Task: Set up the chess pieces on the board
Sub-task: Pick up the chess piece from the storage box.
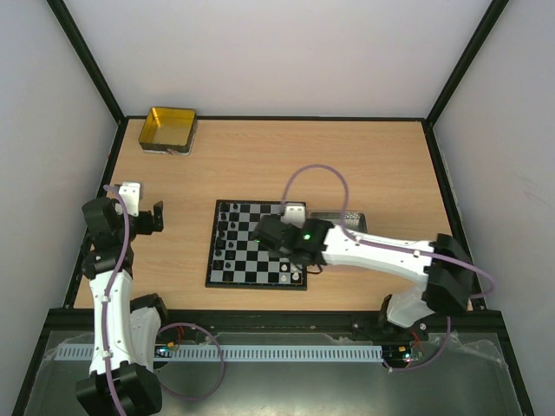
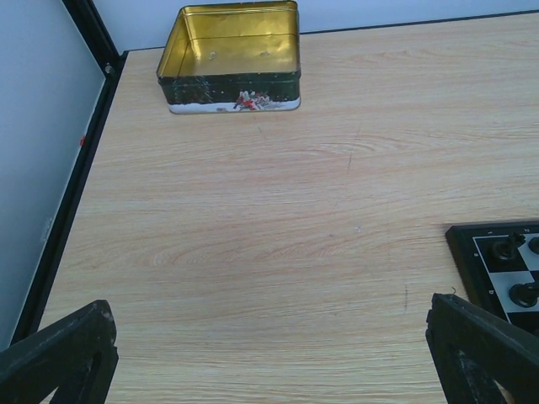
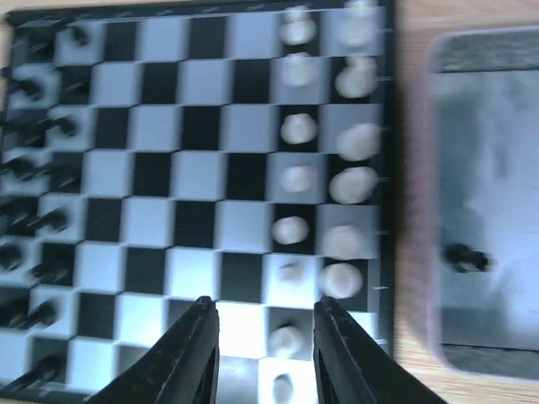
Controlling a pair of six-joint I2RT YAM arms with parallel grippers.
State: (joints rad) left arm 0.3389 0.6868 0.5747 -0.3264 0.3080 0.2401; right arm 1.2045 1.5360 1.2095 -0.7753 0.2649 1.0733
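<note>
Chess pieces [image 3: 296, 129] stand on the board [image 3: 210, 168] in two double files: white ones down the side next to the grey tray [image 3: 497, 126], black ones down the opposite side, blurred in the wrist view. Nearest the camera, the right gripper [image 3: 264, 311] moves high over the near end of the white files. Its fingers are parted, and a small white piece [image 3: 286, 338] shows in the gap, apart from both pads as far as the blur allows. I judge that it is only passing over this piece. To do that well, the claw should spread only a little more and stay high: other white pieces stand well below the fingers, and a low sweep could tip them. Past the board's edge, one black piece [image 3: 465, 257] sits in the tray, probably the next pick, and it calls for a narrow, centred pinch. Off to the side, the left gripper [image 2: 269, 311] hovers spread wide and empty above the table [image 2: 253, 210], near the board's black corner. Farthest off sits the gold tin [image 2: 232, 94].
</note>
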